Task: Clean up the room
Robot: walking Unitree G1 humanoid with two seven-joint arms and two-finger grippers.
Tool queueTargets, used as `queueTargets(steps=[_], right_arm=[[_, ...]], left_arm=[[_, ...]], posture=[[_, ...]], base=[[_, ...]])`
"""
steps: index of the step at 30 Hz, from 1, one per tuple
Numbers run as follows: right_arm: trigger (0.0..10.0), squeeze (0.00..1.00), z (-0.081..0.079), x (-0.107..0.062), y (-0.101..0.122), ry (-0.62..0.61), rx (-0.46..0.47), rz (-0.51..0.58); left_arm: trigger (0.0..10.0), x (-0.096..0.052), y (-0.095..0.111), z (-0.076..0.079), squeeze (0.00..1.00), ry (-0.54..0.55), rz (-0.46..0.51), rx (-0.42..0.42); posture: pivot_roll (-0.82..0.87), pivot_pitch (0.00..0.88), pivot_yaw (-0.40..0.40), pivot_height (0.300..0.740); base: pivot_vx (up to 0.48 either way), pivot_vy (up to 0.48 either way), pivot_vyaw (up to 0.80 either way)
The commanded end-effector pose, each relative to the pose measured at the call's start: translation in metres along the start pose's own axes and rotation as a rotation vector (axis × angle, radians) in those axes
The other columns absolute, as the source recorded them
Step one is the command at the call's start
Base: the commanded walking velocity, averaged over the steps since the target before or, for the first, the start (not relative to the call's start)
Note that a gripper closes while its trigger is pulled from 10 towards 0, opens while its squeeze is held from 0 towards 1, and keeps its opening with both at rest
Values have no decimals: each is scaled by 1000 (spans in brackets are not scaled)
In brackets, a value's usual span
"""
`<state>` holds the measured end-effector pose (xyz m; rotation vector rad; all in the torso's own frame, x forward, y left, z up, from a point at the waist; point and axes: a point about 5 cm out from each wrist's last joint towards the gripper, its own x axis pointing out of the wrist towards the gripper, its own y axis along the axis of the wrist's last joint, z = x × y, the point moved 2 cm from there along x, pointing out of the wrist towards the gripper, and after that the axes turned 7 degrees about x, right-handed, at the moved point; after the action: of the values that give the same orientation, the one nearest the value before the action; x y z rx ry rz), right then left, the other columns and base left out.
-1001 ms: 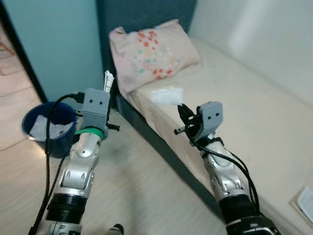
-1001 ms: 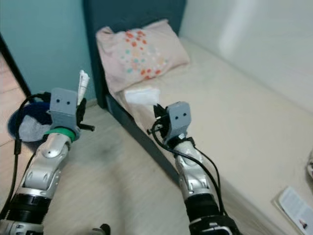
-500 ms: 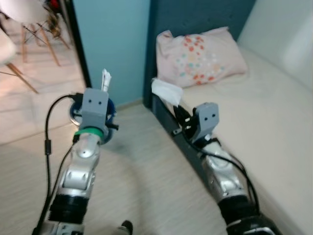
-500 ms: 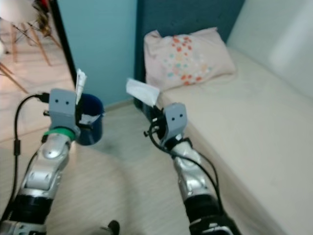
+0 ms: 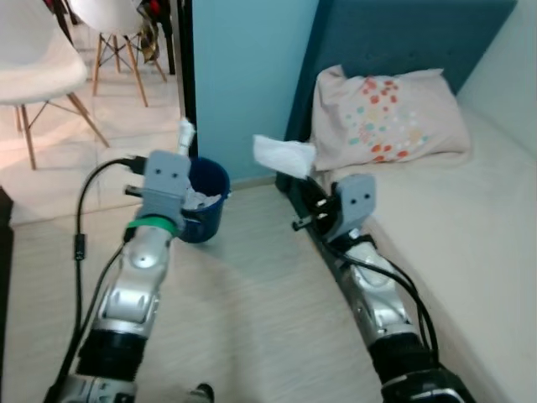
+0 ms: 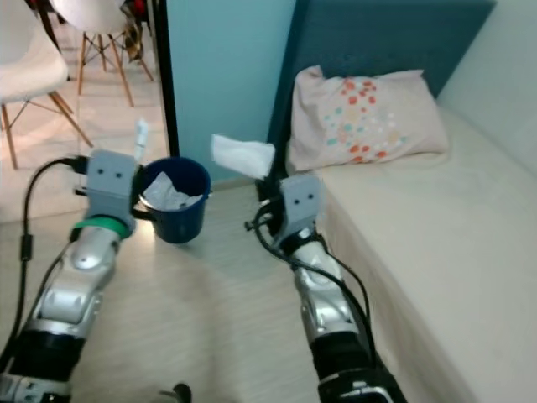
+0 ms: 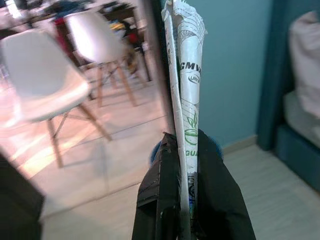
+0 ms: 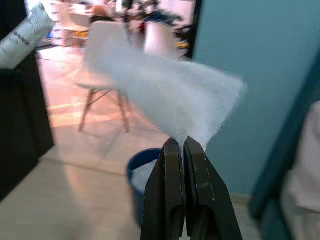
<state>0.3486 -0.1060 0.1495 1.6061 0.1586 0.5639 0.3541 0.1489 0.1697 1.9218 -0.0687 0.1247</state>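
The robot stands on a pale wooden floor [image 5: 252, 302] beside a bed [image 5: 470, 227], and both arms are raised in front of it.

The left hand [image 7: 186, 150] is clamped on a rolled paper wrapper [image 7: 186, 65], white with green print. The wrapper stands upright between the black fingers [image 7: 165, 190] and rises well above them. In the head views its white tip [image 5: 185, 133] shows just over the grey wrist block of the left arm.

The right hand [image 8: 184, 150] is closed on a white tissue [image 8: 170, 95]. The two fingers [image 8: 171, 190] press together on its lower corner, and the sheet spreads out above them like a fan. In the head views the tissue [image 5: 284, 156] is in the air between the bin and the pillow, near the corner of the bed.

A dark blue bin [image 6: 176, 210] stands on the floor by the teal wall [image 5: 243, 75], just beyond the left wrist. Some white crumpled paper [image 6: 166, 194] already lies inside it. The tissue is near the bin but to its right side and higher, not over its opening.

On the bed, against the dark blue headboard [image 5: 403, 42], a pink pillow [image 5: 386, 117] with coloured dots lies. Through the doorway, white chairs [image 5: 38, 67] with wooden legs stand on a lighter floor.
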Motion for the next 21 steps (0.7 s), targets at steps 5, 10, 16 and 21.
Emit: queueTargets(steps=[5, 10, 16, 21], right_arm=[[10000, 0, 5, -5, -4, -29, 11, -13], [10000, 0, 10, -8, -6, -77, 41, -12], [10000, 0, 13, -12, -8, -103, 65, -13], [10000, 0, 14, -13, -7, -112, 73, -11]], left_arm=[[10000, -1, -4, 6, 0, -19, -6, 23], [10000, 0, -6, 9, 0, -29, -7, 38], [10000, 0, -6, 10, 0, -36, -8, 45], [10000, 1, -7, 10, 0, -39, -11, 50]], posture=[[-14, 1, -27, 713], [-21, 7, -23, 713], [-28, 16, -18, 713], [-30, 18, -17, 713]], base=[[135, 0, 686], [477, 0, 0], [472, 0, 0], [475, 0, 0]])
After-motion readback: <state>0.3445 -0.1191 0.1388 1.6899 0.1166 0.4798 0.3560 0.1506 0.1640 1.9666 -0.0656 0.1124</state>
